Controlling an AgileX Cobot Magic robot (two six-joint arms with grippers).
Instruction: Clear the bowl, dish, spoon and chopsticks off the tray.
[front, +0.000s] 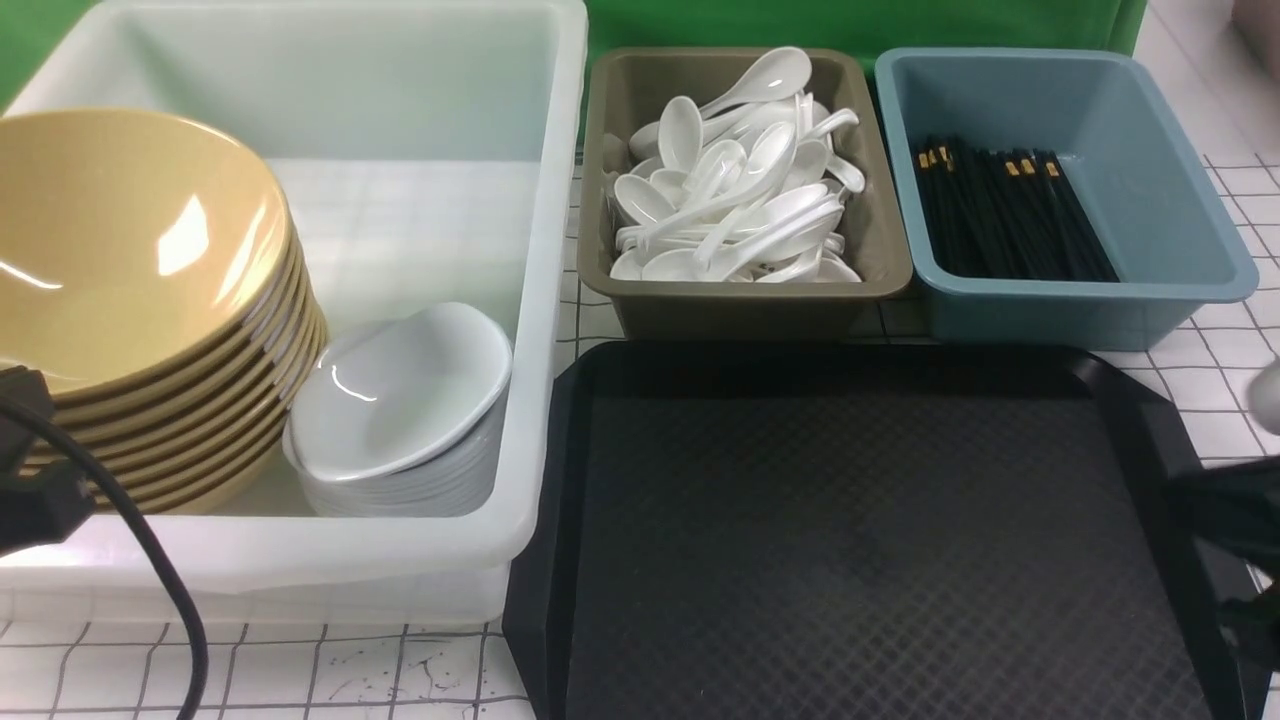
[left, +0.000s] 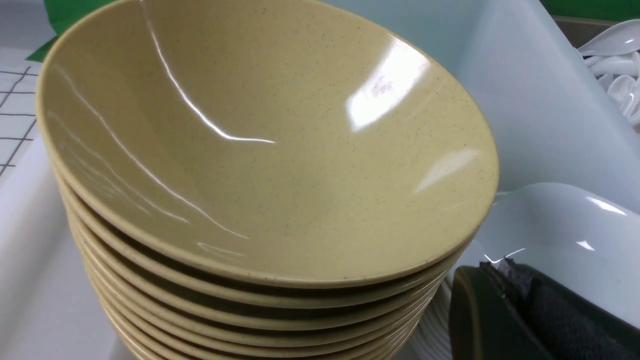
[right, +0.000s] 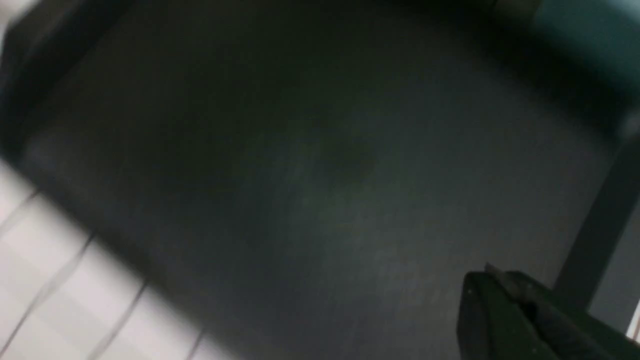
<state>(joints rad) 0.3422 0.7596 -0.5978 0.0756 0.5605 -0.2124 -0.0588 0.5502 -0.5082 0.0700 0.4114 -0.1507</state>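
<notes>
Looking down, the black tray (front: 860, 530) is bare; bowl (front: 120, 250), spoons (front: 735, 180) and chopsticks (front: 1010, 215) sit in their tubs. Both grippers are clenched, holding nothing. The tilted bowl stack could slide if the left arm bumps it

My right wrist view was smeared by blur: the tray (right: 310, 190) read only as a dark grey field, its diamond texture lost. My right gripper (right: 505, 310) was cut off by the frame corner there, and in the front view it appeared as a dark blurred mass at the edge, possibly with a pale object above it. My left gripper (left: 505, 305) showed only one corner. The bowl (front: 130, 240) stack was clipped by the left edge. Lower spoons (front: 730, 180) and chopsticks (front: 1010, 215) lay buried under upper ones.
</notes>
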